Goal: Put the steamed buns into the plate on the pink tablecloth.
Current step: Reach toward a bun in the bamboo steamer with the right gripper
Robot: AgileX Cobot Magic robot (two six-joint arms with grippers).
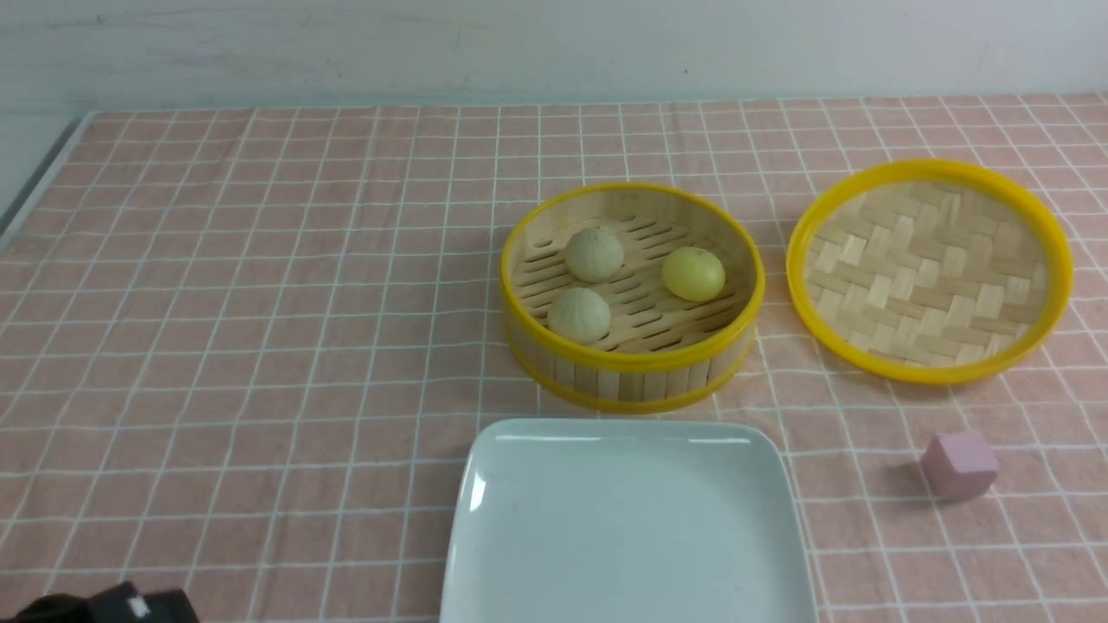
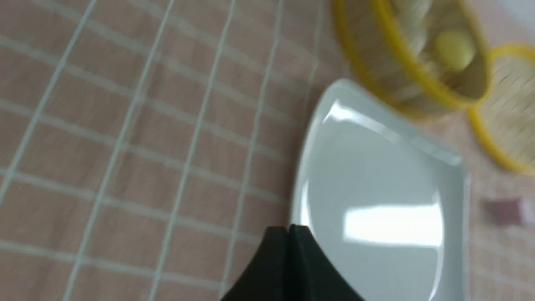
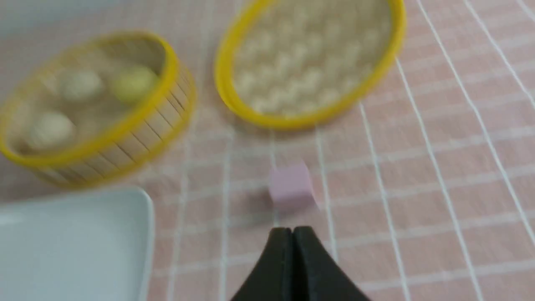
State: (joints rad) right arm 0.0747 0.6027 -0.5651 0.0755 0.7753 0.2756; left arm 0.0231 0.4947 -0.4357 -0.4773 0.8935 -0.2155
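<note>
The left end effector [image 2: 289, 229] is seen with its jaws pressed together and nothing held between them. The plate [image 2: 376, 175] is found just beside its tips, resting on the pink tablecloth [image 2: 125, 146]. Beyond the plate, farther from this end effector, the steamer basket [image 1: 632, 368] is set. The three steamed buns [image 1: 594, 253] are kept inside it, two pale and one yellow, each apart from the others. The right end effector [image 3: 292, 230] is likewise closed on nothing. The pink cube [image 3: 291, 186] is seen near ahead of its tips, and the lid [image 3: 309, 62] is laid beyond the cube, beside the basket.
</note>
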